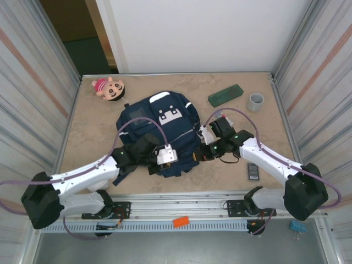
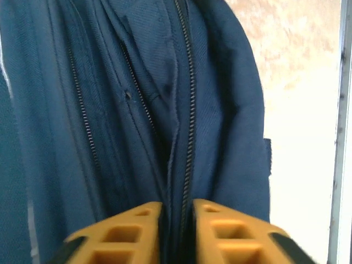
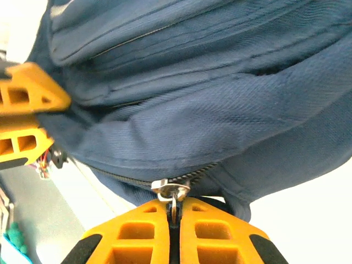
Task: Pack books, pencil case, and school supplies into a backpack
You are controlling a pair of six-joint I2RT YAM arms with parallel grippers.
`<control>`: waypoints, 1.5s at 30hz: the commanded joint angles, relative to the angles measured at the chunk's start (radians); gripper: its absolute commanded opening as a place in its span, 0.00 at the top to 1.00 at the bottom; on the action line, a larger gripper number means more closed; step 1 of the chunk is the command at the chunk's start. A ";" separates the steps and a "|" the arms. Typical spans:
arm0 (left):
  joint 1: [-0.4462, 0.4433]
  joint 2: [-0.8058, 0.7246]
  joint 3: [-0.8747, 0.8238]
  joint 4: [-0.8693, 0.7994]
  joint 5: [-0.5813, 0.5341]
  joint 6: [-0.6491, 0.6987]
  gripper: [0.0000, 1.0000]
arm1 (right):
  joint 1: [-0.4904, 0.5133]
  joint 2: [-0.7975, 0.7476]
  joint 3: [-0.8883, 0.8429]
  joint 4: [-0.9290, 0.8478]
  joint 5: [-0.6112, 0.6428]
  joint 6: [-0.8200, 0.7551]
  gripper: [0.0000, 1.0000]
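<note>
Your right fingers (image 3: 143, 236), at the bottom of the right wrist view, are pressed together on the metal zipper pull (image 3: 172, 191). The pull hangs off the zip along the lower edge of the backpack (image 3: 220, 110).

Your left fingers (image 2: 132, 234), at the bottom of the left wrist view, are nearly closed. They're pinching a fold of navy fabric, and a zip track runs up from between them.

In the top view, both your arms meet at the pack's lower right corner. The pack lies mid-frame on the bench (image 1: 91, 137) with its white patches up.

The dark calculator-like device (image 1: 253, 171) is at lower right on the bench, just beside your right arm and apart from the pack.

Farther back at upper right is the green pencil case (image 1: 225, 94), lying on the bench outside the pack. A grey cup (image 1: 256, 101) stands near it. A pink doll (image 1: 110, 88) is at upper left, near the pack's far corner.
</note>
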 commanded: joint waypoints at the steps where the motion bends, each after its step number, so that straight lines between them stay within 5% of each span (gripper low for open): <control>1: -0.002 -0.021 0.013 -0.053 0.037 -0.005 0.49 | 0.040 -0.007 0.008 0.026 -0.045 0.001 1.00; 3: -0.047 -0.004 0.023 0.020 -0.026 -0.059 0.35 | 0.059 -0.019 0.003 0.042 -0.060 0.017 1.00; 9: -0.093 0.124 0.076 0.134 -0.019 -0.126 0.34 | 0.071 -0.059 0.008 0.044 -0.100 0.036 1.00; 10: -0.099 0.148 0.085 0.138 -0.024 -0.126 0.39 | 0.072 -0.064 0.008 0.041 -0.106 0.036 1.00; 13: -0.111 0.194 0.102 0.142 -0.043 -0.126 0.73 | 0.066 -0.080 0.011 0.003 -0.080 0.019 1.00; 18: -0.101 0.115 0.053 0.099 -0.040 -0.068 1.00 | -0.080 -0.067 -0.002 -0.086 0.026 -0.003 1.00; 23: -0.089 -0.059 -0.011 -0.003 -0.001 0.029 1.00 | -0.240 0.003 0.009 -0.051 0.017 -0.067 1.00; 32: -0.098 -0.285 -0.050 -0.076 0.141 0.107 1.00 | -0.310 0.216 0.117 0.098 0.051 -0.118 1.00; 45: -0.112 -0.305 -0.015 -0.220 0.201 0.187 1.00 | -0.421 0.362 0.185 0.271 0.044 -0.070 1.00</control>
